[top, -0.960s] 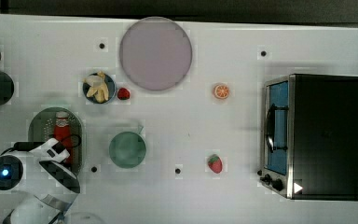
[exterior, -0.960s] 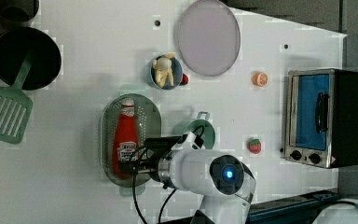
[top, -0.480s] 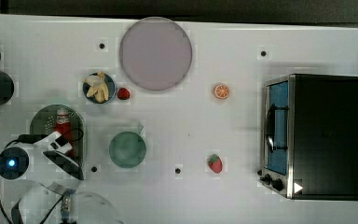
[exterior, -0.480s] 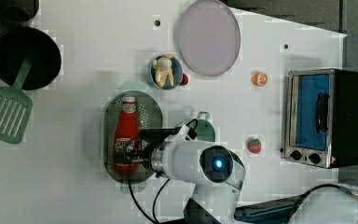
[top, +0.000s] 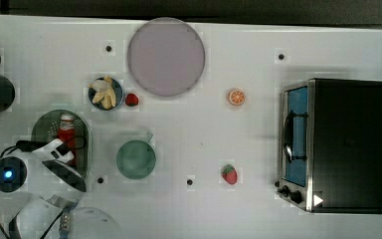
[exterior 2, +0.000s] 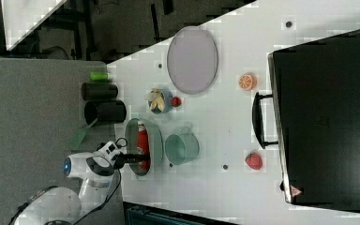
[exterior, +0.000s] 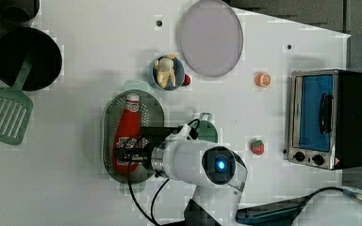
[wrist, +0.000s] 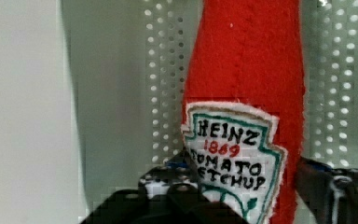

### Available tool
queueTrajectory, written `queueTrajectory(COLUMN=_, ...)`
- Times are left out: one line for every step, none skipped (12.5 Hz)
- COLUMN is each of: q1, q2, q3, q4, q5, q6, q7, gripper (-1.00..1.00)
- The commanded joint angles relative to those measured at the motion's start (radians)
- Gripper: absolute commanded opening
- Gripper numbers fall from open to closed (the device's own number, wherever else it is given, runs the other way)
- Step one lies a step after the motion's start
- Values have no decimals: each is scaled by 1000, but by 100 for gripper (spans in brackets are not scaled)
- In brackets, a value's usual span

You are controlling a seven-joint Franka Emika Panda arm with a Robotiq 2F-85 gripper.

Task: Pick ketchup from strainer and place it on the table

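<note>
The ketchup (exterior: 126, 132), a red bottle with a white cap and a shield label, lies lengthwise in the pale green strainer (exterior: 108, 127) near the left view's left. It also lies in the strainer (top: 42, 124) in the top view as the ketchup (top: 67, 132). My gripper (exterior: 129, 153) reaches over the strainer's near end and sits at the bottle's label. Close up, the ketchup (wrist: 247, 70) runs between my gripper (wrist: 242, 186), with one black finger (wrist: 168, 184) against each side of it. The bottle rests on the strainer (wrist: 168, 70) floor. The white table (top: 204, 149) surrounds it.
A teal cup (top: 136, 159) stands just beside the strainer. A bowl of banana (top: 105, 93), a lilac plate (top: 165, 56), an orange slice (top: 237, 96) and a strawberry (top: 229, 174) lie further off. A toaster oven (top: 338, 144) fills the top view's right. A green spatula (exterior: 4, 113) and black pots sit at the left view's left.
My arm has shifted over the strainer's end and come down. The fingers have drawn in from wide apart onto the bottle's sides. The ketchup has shifted slightly with the strainer.
</note>
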Motion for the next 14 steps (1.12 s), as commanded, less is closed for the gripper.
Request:
queueTrajectory(q1=-51, q2=-111, q3=78, q4=12, q5=75, q6=-13, q7=41, gripper=21)
queueTrajectory(q1=-77, q2=-156, q3=112, q4=15, q5=132, q6=-26, q7=41, gripper=21)
queueTrajectory(q1=-103, q2=-201, q3=141, q4=21, q5=189, q6=-43, q7=41, gripper=21)
queueTrajectory(q1=-130, q2=-245, q3=168, q4=30, q5=244, q6=-73, q7=36, gripper=21)
queueTrajectory(q1=-154, q2=-286, q3=189, q4=45, q5=295, q6=-120, q7=26, gripper=21)
queueTrajectory(q1=-175, q2=-322, q3=203, q4=64, q5=341, q6=-180, q7=6, gripper=21)
queueTrajectory(q1=-192, q2=-355, q3=208, q4=87, q5=387, q6=-245, q7=-30, gripper=21)
queueTrajectory(q1=-210, q2=-382, q3=207, q4=114, q5=431, q6=-314, q7=-89, gripper=21)
queueTrajectory(q1=-232, q2=-403, q3=203, q4=144, q5=474, q6=-387, q7=-155, gripper=21)
queueTrajectory(q1=-255, q2=-418, q3=194, q4=176, q5=505, q6=-459, q7=-222, gripper=21)
queueTrajectory(q1=-279, q2=-429, q3=177, q4=208, q5=518, q6=-512, q7=-268, gripper=21)
queueTrajectory(q1=-303, q2=-437, q3=156, q4=237, q5=519, q6=-550, q7=-303, gripper=21)
queueTrajectory(q1=-325, q2=-444, q3=131, q4=262, q5=519, q6=-572, q7=-325, gripper=21)
queueTrajectory(q1=-345, q2=-450, q3=101, q4=281, q5=519, q6=-586, q7=-345, gripper=21)
